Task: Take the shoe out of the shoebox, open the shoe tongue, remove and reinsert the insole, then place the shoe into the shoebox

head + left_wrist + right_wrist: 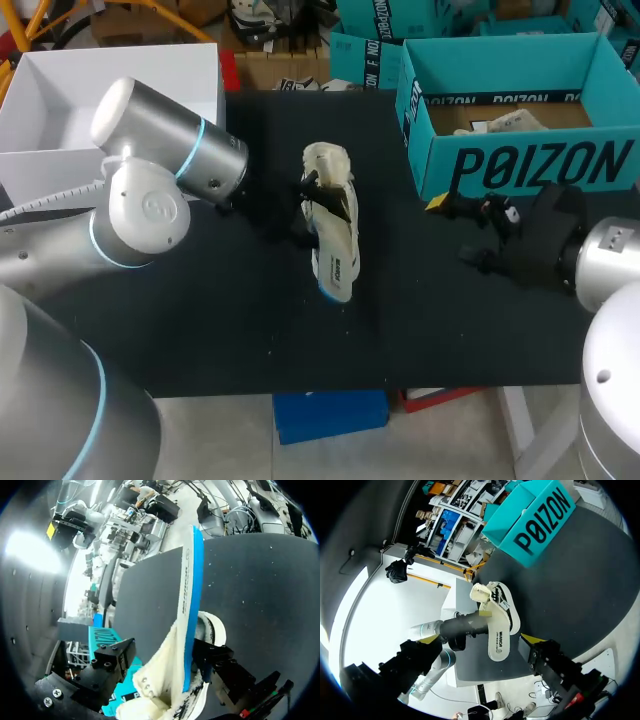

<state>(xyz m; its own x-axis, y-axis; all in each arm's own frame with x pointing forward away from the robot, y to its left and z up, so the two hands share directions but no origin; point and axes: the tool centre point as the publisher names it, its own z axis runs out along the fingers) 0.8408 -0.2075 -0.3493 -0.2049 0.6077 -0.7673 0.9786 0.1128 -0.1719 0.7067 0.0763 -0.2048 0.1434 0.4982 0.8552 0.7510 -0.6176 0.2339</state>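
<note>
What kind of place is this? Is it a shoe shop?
Probably a robot lab, not a shop: a left arm and right arm stand at a black table, the left end effector grips a shoe, and a teal shoebox sits nearby.

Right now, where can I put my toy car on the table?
Bare table along the near edge, in front of the shoe, and between the shoe and the teal shoebox. Crowded left of the shoe, by my left arm, and in front of the shoebox, by my right end effector.
</note>
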